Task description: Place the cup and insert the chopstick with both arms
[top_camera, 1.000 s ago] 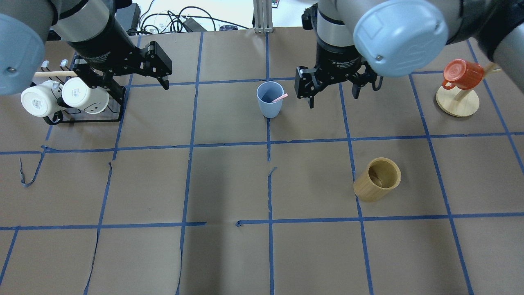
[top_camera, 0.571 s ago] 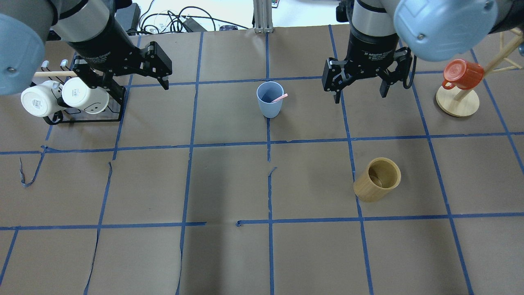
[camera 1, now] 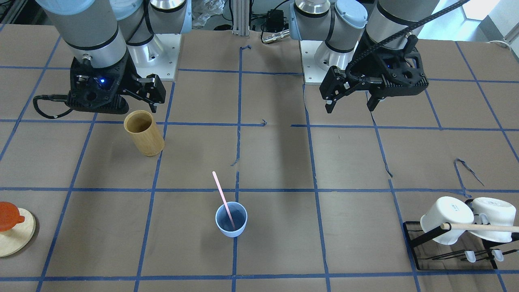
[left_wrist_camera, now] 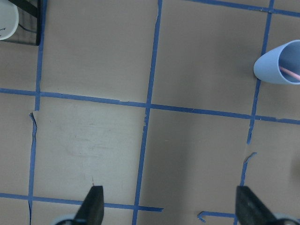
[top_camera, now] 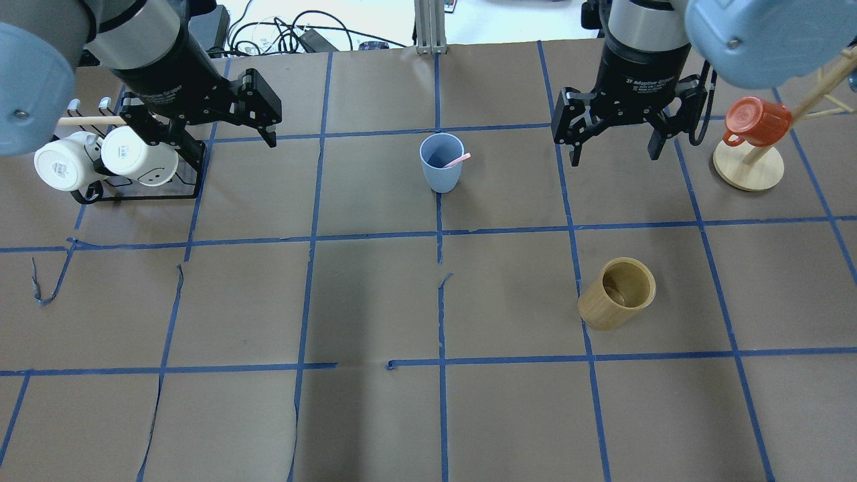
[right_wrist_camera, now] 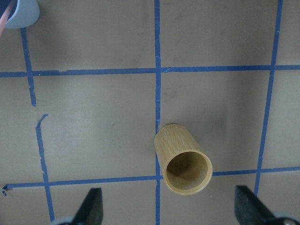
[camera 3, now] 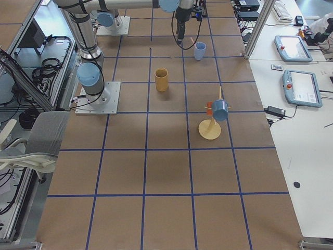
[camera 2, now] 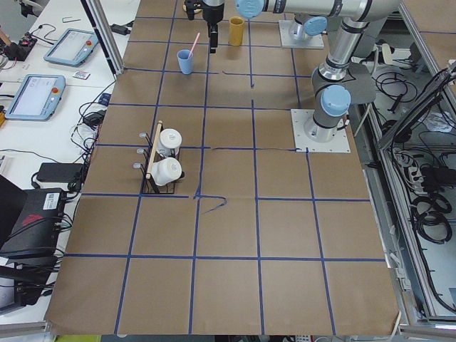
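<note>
Leaning in the cup (top_camera: 441, 167), the thin chopstick (top_camera: 459, 160) looks stiff and light; pinch its top. Left tool (camera 1: 349, 108) and right tool (top_camera: 613, 158): spread wide, empty.

Brown blue-taped table (top_camera: 375, 301), white side benches (camera 2: 43, 78)

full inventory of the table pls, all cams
cup: 1, light blue, upright, mid-table, far side from the robot
chopstick: 1, pale pink, leaning inside the cup
bamboo cylinder: 1, tan, upright, right half
white mugs: 2, on a black rack, left end
wooden rod: 1, pale, across the rack
mug tree: 1, pale wood, right end, holding a red mug and a blue mug
table: brown paper, blue tape grid
left gripper: black, open, empty
right gripper: black, open, empty
</note>
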Robot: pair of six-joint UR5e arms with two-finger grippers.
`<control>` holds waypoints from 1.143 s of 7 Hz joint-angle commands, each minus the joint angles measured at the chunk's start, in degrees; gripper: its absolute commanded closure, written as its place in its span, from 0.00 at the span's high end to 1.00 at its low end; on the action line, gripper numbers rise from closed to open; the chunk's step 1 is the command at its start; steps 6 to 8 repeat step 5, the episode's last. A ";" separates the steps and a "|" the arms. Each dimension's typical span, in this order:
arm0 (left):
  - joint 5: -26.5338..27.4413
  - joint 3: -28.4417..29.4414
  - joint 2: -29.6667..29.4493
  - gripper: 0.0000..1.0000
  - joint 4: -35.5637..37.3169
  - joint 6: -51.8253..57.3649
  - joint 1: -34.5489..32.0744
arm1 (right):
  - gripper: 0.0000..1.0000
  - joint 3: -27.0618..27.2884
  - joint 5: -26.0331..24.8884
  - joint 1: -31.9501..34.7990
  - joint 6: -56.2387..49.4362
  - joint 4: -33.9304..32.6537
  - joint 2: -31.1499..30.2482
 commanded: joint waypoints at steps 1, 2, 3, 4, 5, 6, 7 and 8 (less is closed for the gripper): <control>-0.02 0.01 0.21 1.00 -0.09 -0.05 0.01 | 1.00 -0.01 0.43 -0.29 0.36 -0.03 -0.98; -0.02 0.01 0.21 1.00 -0.09 -0.05 0.01 | 1.00 -0.01 0.69 -0.29 0.19 0.05 -1.95; -0.02 0.01 0.12 1.00 0.00 0.04 0.10 | 1.00 0.08 0.61 -0.64 0.01 0.49 -1.96; 0.07 0.01 0.21 1.00 -0.09 0.04 0.01 | 1.00 0.17 0.52 -0.99 0.01 1.45 -2.04; -0.02 -0.08 0.12 1.00 -0.09 0.04 0.01 | 1.00 0.17 0.78 -0.99 0.01 1.20 -2.83; -0.02 -0.08 0.12 1.00 -0.09 0.04 0.01 | 1.00 0.17 0.78 -0.99 0.01 1.20 -2.83; -0.02 -0.08 0.12 1.00 -0.09 0.04 0.01 | 1.00 0.17 0.78 -0.99 0.01 1.20 -2.83; -0.02 -0.08 0.12 1.00 -0.09 0.04 0.01 | 1.00 0.17 0.78 -0.99 0.01 1.20 -2.83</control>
